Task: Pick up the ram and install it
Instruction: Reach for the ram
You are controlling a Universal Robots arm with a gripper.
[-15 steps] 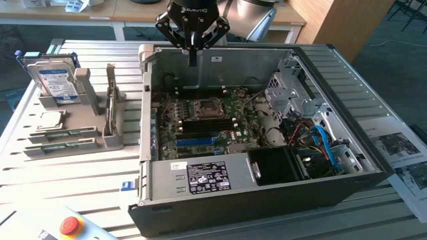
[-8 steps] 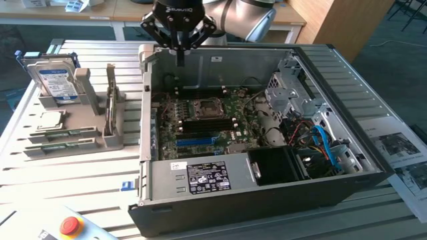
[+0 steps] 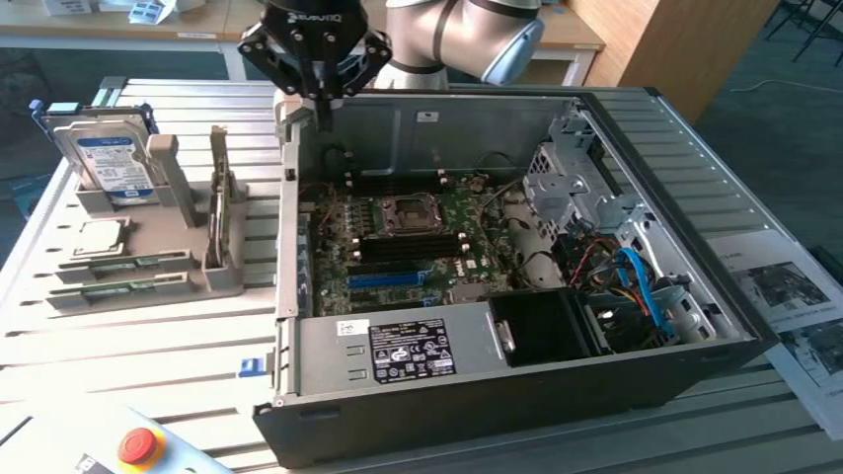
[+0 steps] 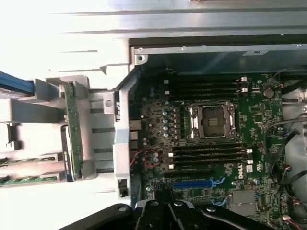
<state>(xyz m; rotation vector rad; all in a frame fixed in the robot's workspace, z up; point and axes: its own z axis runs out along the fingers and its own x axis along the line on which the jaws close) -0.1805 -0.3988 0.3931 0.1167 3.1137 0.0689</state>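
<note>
The gripper (image 3: 318,99) hangs shut and empty above the rear wall of the case (image 3: 554,390), and the ram (image 3: 125,264) lies beside the case in a holder (image 3: 221,278) — untouched. For a good pick, I think the jaws should open wide and meet the stick's middle — square to its length

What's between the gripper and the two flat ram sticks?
Exterior view: a green board standing on edge in the grey holder lies between the gripper and the ram sticks.
</note>
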